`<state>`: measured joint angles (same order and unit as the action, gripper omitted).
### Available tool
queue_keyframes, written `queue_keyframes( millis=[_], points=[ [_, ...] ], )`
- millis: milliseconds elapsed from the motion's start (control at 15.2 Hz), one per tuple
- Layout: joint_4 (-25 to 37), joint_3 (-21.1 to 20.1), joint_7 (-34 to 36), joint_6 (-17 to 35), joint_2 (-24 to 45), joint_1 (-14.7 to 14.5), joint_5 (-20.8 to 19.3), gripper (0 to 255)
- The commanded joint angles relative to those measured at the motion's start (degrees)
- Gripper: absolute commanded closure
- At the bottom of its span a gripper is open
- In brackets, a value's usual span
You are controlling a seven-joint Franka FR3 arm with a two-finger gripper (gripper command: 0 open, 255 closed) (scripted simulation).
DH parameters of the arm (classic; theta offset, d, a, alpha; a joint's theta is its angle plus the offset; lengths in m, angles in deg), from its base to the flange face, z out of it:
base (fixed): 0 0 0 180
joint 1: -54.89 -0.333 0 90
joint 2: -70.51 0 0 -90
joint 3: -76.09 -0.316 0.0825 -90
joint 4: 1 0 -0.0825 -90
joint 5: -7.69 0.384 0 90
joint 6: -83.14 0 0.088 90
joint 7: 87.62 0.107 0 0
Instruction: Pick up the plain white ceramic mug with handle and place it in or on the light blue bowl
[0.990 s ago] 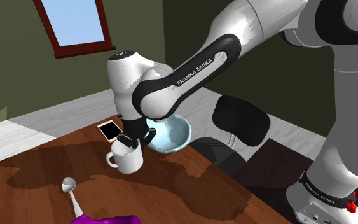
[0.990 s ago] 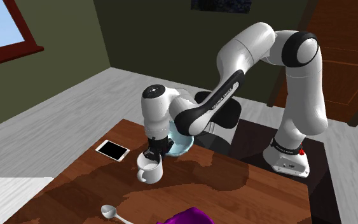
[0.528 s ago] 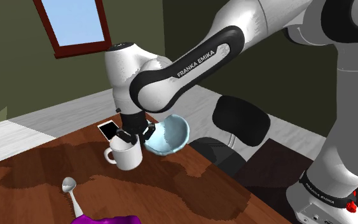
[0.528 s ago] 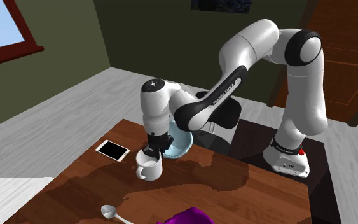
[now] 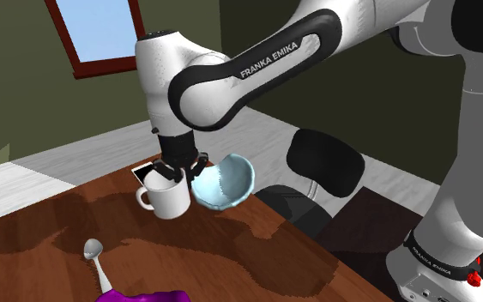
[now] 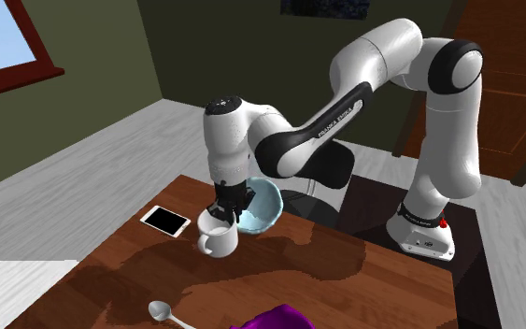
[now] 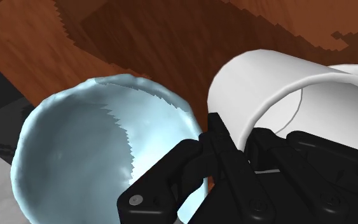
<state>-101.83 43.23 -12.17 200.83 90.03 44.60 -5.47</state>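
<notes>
Above the brown wooden table (image 5: 256,249), the black two-finger gripper (image 5: 178,168) clamps the rim of the plain white handled mug (image 5: 167,199), which is higher than a second ago. The pale blue bowl (image 5: 225,182) is at the mug's three o'clock. The mug half-hides a black phone (image 6: 165,221) in the shoulder view.

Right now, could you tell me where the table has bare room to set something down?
Bare wood lies between the spoon and the white mug, and on the table in front of the blue bowl. Crowded: mug, bowl, phone.
</notes>
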Motion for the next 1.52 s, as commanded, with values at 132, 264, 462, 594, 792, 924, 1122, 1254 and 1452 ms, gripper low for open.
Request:
queue_keyframes(
  millis=[132, 264, 462, 594, 792, 924, 1122, 1254, 1452],
  points=[
    [2.0, -0.3, -0.6, -2.7, -0.9, 0.1, 0.7, 255],
    [2.9, -0.5, -0.8, -4.0, -1.4, 0.2, 1.1, 255],
    [4.5, -0.7, -1.2, -6.1, -2.0, 0.2, 1.6, 255],
    [5.6, -0.8, -1.4, -7.5, -2.3, 0.2, 1.8, 255],
    [7.4, -0.9, -1.6, -9.6, -2.7, 0.2, 2.2, 255],
    [8.7, -1.0, -1.8, -11.1, -2.9, 0.1, 2.4, 255],
    [10.8, -1.1, -2.0, -13.3, -3.1, 0.0, 2.6, 255],
    [11.8, -1.1, -2.1, -14.4, -3.2, -0.1, 2.6, 255],
    [6.3, -0.5, -6.6, -13.2, -8.6, 3.9, 5.8, 255]
  ],
)
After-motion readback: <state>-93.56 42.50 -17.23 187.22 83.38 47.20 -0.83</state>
